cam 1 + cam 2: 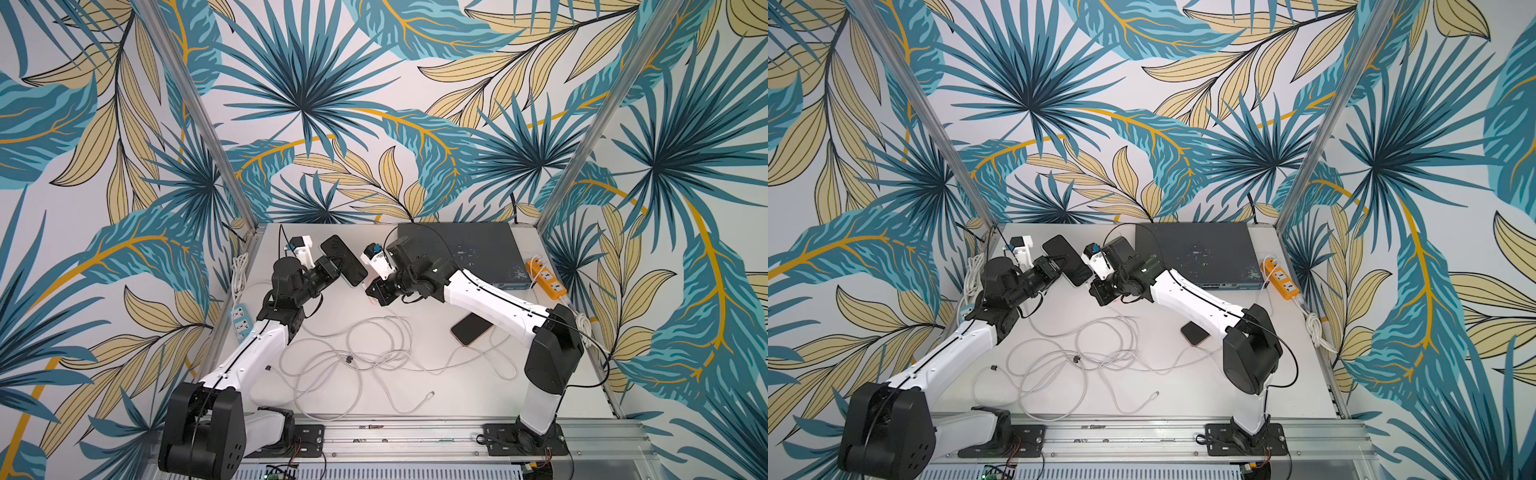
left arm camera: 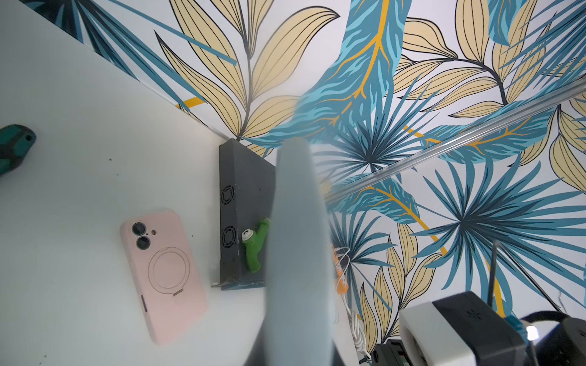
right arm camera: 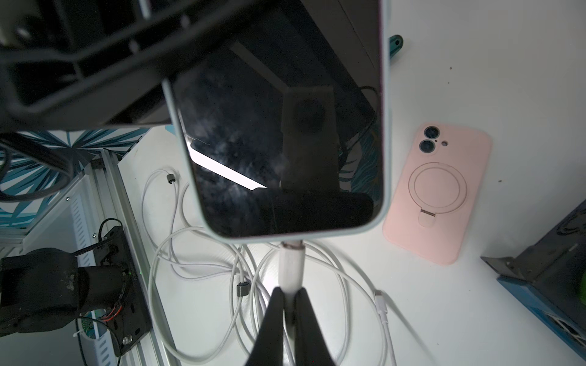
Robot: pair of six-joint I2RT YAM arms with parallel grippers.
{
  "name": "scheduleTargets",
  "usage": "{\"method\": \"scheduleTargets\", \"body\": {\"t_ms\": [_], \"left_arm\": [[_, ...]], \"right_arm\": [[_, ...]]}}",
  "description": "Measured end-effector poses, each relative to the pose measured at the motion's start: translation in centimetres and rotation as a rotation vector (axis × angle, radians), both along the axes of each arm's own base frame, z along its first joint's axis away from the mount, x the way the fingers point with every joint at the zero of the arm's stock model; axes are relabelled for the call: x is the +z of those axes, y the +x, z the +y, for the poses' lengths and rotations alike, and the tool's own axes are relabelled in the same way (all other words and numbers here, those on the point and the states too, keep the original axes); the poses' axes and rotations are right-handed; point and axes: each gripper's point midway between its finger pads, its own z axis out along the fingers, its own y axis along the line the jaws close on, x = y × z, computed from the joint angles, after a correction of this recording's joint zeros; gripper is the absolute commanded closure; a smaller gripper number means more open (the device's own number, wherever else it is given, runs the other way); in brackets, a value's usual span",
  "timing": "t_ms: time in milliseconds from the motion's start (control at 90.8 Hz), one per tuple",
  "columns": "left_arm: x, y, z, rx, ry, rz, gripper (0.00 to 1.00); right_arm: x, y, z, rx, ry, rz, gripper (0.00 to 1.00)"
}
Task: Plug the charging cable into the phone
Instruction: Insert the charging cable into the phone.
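Observation:
The phone, with a dark screen and a pale blue case, is held above the table, and my left gripper is shut on its front and back faces. In the left wrist view it shows edge-on as a blurred grey slab that hides the jaws. My right gripper is shut on the white plug of the charging cable. The plug's tip touches the middle of the phone's bottom edge. How deep it sits I cannot tell.
Several white cables lie tangled on the table, one with a loose connector. A pink-cased phone lies back up beneath my right wrist. A dark-screened phone lies by the right arm. A grey box and an orange power strip stand at the back right.

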Motion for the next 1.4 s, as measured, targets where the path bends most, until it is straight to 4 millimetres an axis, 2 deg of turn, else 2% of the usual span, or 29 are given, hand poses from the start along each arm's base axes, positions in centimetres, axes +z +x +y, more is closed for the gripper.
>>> {"method": "scheduleTargets", "body": {"t_ms": [1102,1399], "left_arm": [[-0.5,-0.2,-1.1,-0.03,0.013,-0.004,1.0],[-1.6,0.0,-1.6,-0.055,0.013,0.027,1.0]], "right_arm": [[-0.5,0.8,-0.7,-0.004,-0.038,-0.045,1.0],[-1.1,1.1,-1.1,-0.006,-0.061,-0.065,1.0]]}}
